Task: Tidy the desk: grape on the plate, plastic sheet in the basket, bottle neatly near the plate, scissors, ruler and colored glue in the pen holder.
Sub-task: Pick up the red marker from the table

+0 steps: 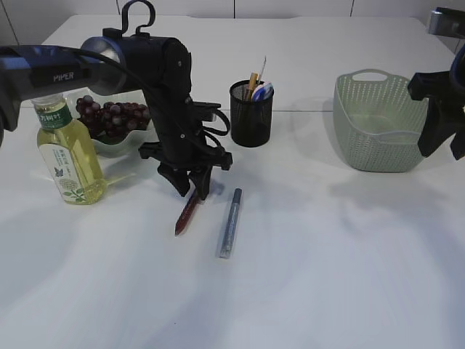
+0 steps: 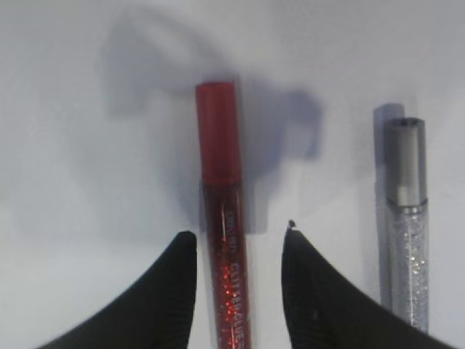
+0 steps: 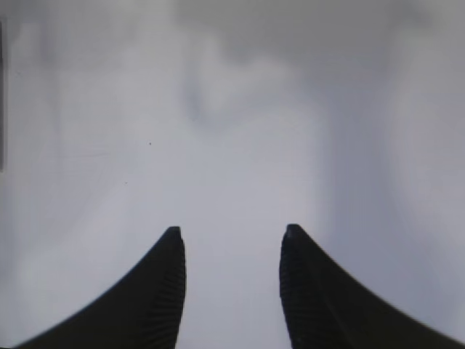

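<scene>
Red glue (image 1: 187, 213): you see it lying flat at centre frame, slanted, between the left claw's (image 1: 190, 190) tips.
Silver glue (image 1: 230, 222): lying flat just right of the red one.
Grapes (image 1: 110, 116): dark bunch on the plate (image 1: 109, 149), upper left.
Bottle (image 1: 67, 153): upright, yellow liquid, left edge.
Pen holder (image 1: 251, 113): black mesh, upper centre.
Basket (image 1: 378, 131): green, upper right.

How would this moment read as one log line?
left gripper: open, straddling red glitter glue tube | right gripper: open, empty | silver glitter glue tube: on table

silver glue (image 1: 229, 224) beside red glue (image 1: 187, 213), bare table (image 1: 327, 276) right
</scene>
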Motion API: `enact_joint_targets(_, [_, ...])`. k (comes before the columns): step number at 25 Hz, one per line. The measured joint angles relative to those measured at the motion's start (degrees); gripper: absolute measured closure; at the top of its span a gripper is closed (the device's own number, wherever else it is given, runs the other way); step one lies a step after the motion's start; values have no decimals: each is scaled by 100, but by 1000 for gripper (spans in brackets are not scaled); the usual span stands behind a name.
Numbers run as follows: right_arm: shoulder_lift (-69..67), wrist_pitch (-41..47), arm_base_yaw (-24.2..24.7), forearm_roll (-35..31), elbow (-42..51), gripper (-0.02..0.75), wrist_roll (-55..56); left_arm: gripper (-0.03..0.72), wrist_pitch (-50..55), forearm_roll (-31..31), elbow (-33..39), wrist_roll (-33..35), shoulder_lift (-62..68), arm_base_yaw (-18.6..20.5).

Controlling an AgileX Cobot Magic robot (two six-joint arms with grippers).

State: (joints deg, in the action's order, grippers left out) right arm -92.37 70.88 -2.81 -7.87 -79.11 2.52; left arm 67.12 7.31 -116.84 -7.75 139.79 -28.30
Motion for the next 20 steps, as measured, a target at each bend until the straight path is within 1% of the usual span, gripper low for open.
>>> enact_joint_targets(20, [0, -10, 0, 0, 0, 386, 0, 409, -189, 48, 0, -64, 179, 0])
